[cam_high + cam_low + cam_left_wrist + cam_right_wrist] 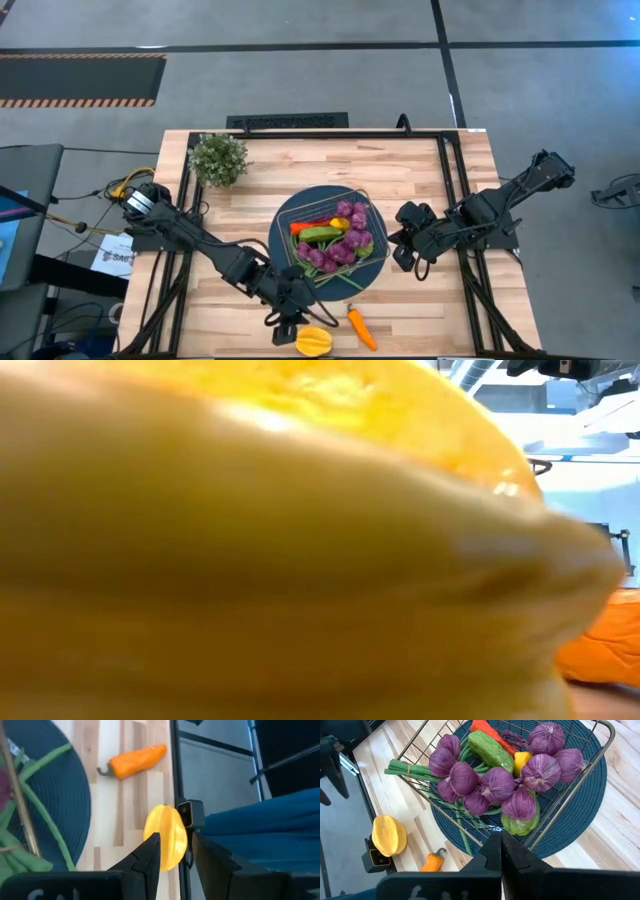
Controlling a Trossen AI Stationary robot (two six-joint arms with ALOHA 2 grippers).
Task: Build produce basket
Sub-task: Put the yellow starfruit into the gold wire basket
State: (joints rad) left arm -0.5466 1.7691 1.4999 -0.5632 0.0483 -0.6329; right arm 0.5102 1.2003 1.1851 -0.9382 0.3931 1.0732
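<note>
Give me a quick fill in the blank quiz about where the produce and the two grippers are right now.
1. The basket sits on a dark blue ____.
2. The left gripper has its fingers pointed at the ____ ribbed fruit.
3. The orange pepper lies ____ the basket.
4. The right gripper's fingers are ____.

Missing words: mat; yellow; outside; shut

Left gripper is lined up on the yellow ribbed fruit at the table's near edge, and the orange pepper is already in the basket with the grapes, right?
Not quite. The orange pepper lies on the bare table beside the yellow ribbed fruit, outside the basket, as the high view shows. The left gripper is lined up on that fruit.
</note>
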